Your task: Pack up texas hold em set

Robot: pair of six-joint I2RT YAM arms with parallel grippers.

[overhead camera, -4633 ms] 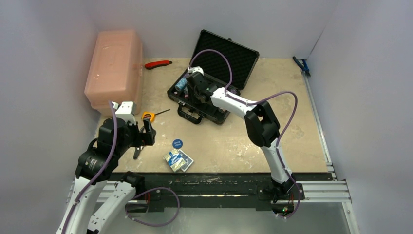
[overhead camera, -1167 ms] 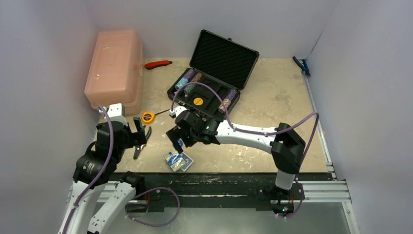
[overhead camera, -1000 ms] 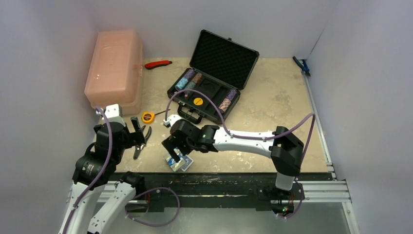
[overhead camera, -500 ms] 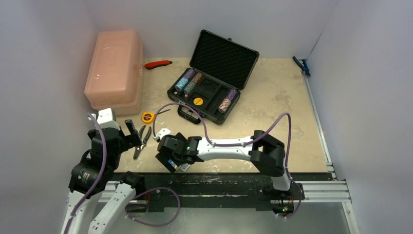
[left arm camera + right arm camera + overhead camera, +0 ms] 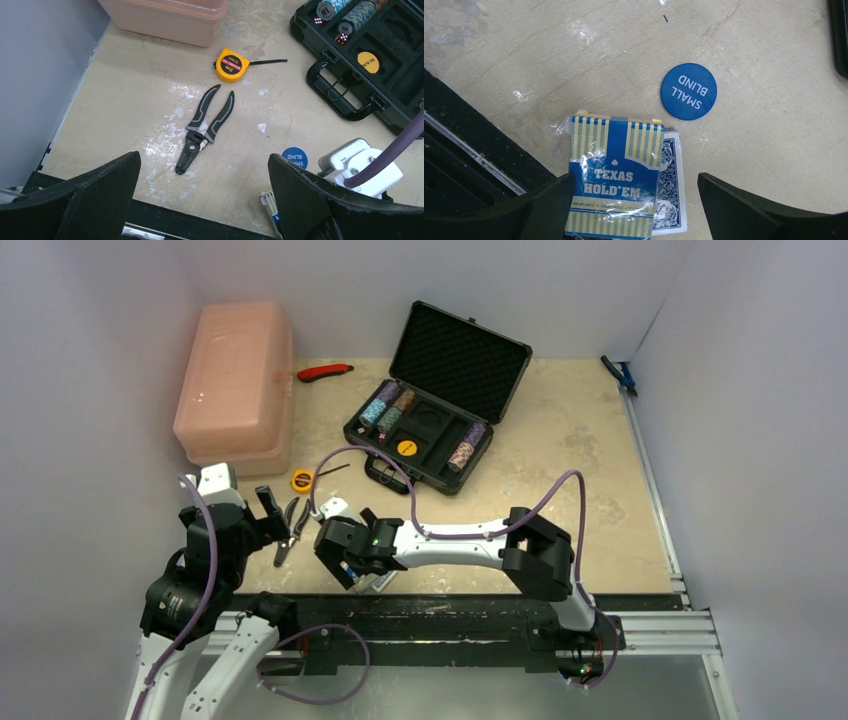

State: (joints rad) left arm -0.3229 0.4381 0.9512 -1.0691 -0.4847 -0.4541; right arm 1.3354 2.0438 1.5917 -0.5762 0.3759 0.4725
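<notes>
The black case lies open at the back of the table, its foam lid raised. Chip stacks and a yellow disc sit in its slots. A blue-white card deck marked TEXAS HOLD'EM lies near the front edge, on top of blue-backed cards. My right gripper is open and straddles the deck: the left finger is against the deck's edge, the right finger stands apart. The round blue disc lies just beyond. My left gripper hangs open over bare table.
Grey-handled pliers and a yellow tape measure lie ahead of the left gripper. A translucent pink box stands at the back left, with a red knife beside it. The table's black front edge runs close in front of the deck.
My right arm has swung from the case to the near left and lowered over the card deck. The left arm has drawn back slightly to the left.
</notes>
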